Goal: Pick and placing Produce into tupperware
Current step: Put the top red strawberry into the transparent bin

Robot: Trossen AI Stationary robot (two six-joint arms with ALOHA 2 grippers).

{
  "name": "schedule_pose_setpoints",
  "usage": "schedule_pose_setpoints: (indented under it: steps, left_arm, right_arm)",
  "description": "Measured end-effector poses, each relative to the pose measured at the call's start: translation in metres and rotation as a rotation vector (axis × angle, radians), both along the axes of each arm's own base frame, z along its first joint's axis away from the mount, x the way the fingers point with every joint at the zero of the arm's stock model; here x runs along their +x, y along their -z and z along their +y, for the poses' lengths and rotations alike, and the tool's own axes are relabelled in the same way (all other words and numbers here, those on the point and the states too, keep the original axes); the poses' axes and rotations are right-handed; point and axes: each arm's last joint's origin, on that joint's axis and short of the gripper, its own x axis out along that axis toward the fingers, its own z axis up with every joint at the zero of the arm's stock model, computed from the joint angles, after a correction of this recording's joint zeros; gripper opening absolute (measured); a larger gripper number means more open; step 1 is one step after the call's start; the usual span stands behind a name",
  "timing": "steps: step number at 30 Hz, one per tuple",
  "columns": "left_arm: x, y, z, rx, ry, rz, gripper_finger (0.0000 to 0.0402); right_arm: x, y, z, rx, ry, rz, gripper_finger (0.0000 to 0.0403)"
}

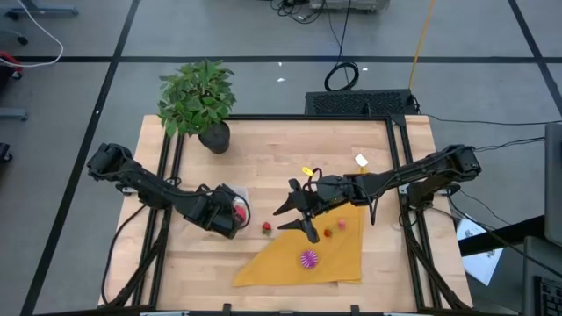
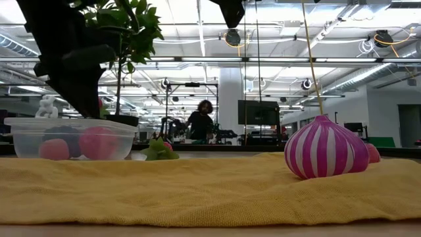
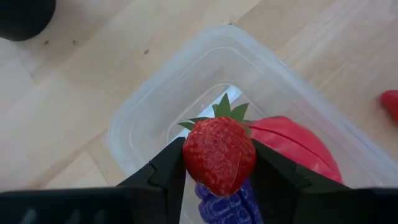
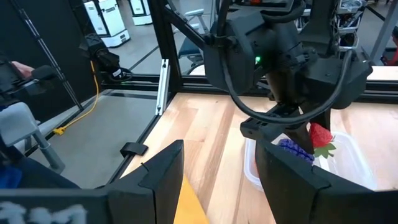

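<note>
My left gripper (image 3: 219, 163) hangs over the clear tupperware (image 3: 155, 99), shut on a red strawberry (image 3: 219, 152). A purple piece (image 3: 229, 205) and a red piece (image 3: 292, 140) lie in the box. My right gripper (image 1: 299, 215) hovers open above the yellow cloth's far-left edge, touching nothing. A red piece (image 1: 266, 228) lies on the wood beside the box. Two small pieces (image 1: 335, 228) and a purple-and-white striped bulb (image 1: 308, 258) rest on the cloth. In the low view the purple-and-white striped bulb (image 2: 325, 148) sits on the cloth. My left gripper pinches the strawberry between its two fingers (image 3: 171, 171), one on each side of the red body (image 3: 205, 146), coming from above and pointing down. The strawberry is lifted clear over the inside of the tupperware, its green leaves (image 3: 225, 111) turned away from the wrist.
The mustard-yellow cloth (image 1: 338, 263) covers the table's near middle. A leafy potted plant (image 1: 198, 96) stands at the far-left corner. A yellow bit (image 1: 307, 170) and a white bit (image 1: 361, 160) lie on the far wood. A person (image 2: 200, 122) stands in the room beyond.
</note>
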Motion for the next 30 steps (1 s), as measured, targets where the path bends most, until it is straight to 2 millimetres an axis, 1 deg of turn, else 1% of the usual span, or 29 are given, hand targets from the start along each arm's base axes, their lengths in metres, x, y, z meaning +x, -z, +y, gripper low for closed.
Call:
schedule_pose_setpoints:
  steps: [16, 27, 30]
  left_arm:
    - [0.006, 0.001, 0.014, -0.066, -0.04, 0.027, 0.015]
    - [0.006, 0.001, 0.013, -0.098, -0.063, 0.019, 0.015]
    - [0.004, 0.007, 0.014, -0.112, -0.087, 0.02, 0.015]
  right_arm:
    - [0.0, 0.0, 0.002, 0.0, -0.007, 0.002, 0.019]
    - [-0.001, 0.0, 0.003, 0.003, -0.007, 0.003, 0.019]
    - [-0.001, 0.0, 0.003, 0.006, -0.008, 0.004, 0.019]
